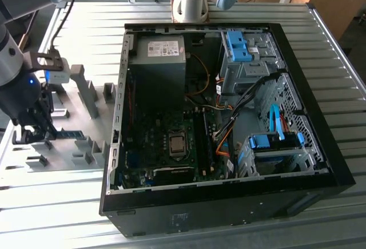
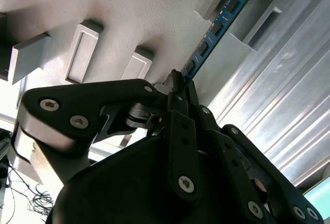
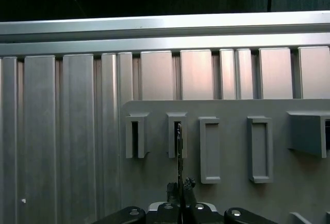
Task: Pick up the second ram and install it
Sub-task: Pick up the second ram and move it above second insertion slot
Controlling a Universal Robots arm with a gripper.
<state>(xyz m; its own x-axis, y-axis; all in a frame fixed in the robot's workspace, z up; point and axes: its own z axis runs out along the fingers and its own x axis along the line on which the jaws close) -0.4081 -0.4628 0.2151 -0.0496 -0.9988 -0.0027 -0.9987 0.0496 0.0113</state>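
The second ram (image 2: 215,27) is a thin blue board with a row of dark chips. It stands on edge on the grey holder plate (image 1: 86,117) at the exterior view's left, its far end between two grey slot blocks (image 2: 260,18). My gripper (image 2: 178,82) is shut on its near end, with both black fingers pressed against the board. In the first wrist view the ram (image 3: 179,149) shows edge-on, running from the gripper (image 3: 180,187) into a slot block. In the exterior view the gripper (image 1: 44,130) is low over the plate with the ram (image 1: 66,133) beside it.
The open black computer case (image 1: 320,146) lies to the exterior view's right of the plate. Inside it are the motherboard with dark memory slots (image 1: 201,140), the processor socket (image 1: 177,144), a power supply (image 1: 157,60) and light-blue drive brackets (image 1: 274,141). Ribbed metal table (image 1: 51,214) lies all round.
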